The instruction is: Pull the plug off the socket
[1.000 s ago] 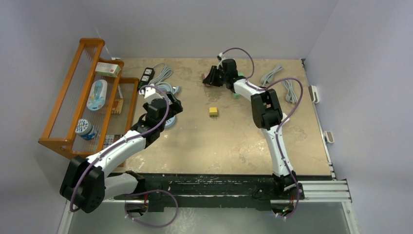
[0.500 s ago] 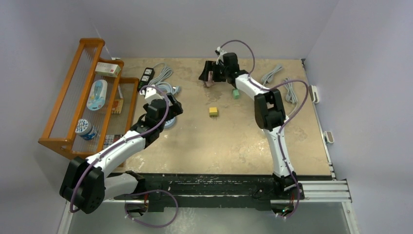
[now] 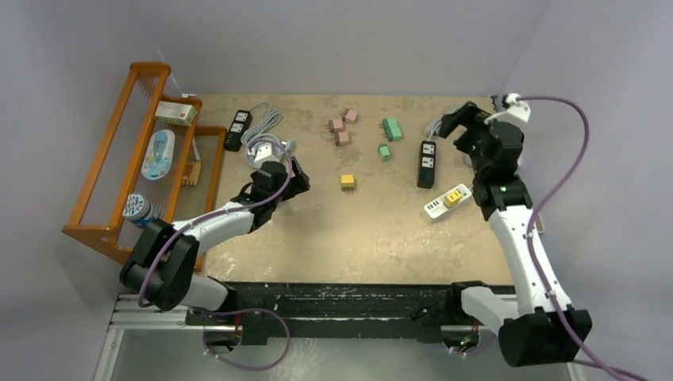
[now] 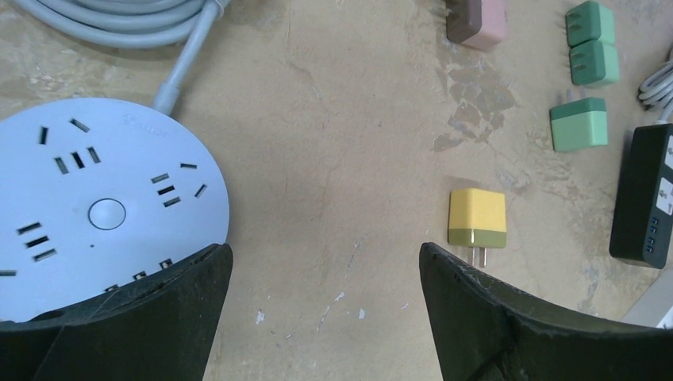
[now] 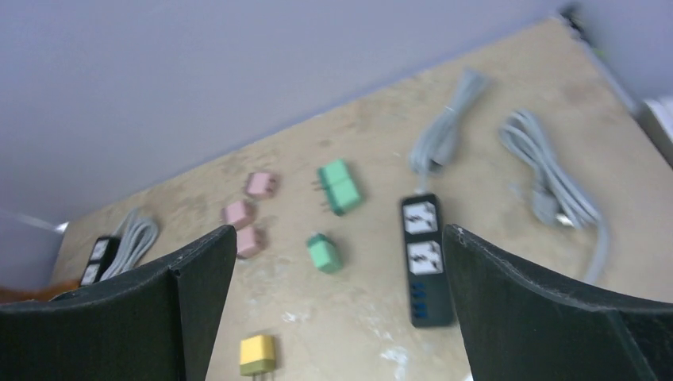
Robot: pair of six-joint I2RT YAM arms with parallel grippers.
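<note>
Wrist views: jaws wide; apparently empty

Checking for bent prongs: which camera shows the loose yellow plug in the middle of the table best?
Left wrist: the loose yellow plug is close and sharp, with its prongs visible below the body. Top external shows it small, with the prongs too fine to judge. Right wrist catches it blurred at the frame's bottom edge.

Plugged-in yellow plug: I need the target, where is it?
The yellow plug sits in the white power strip, top view, right side, just below the black strip.
</note>
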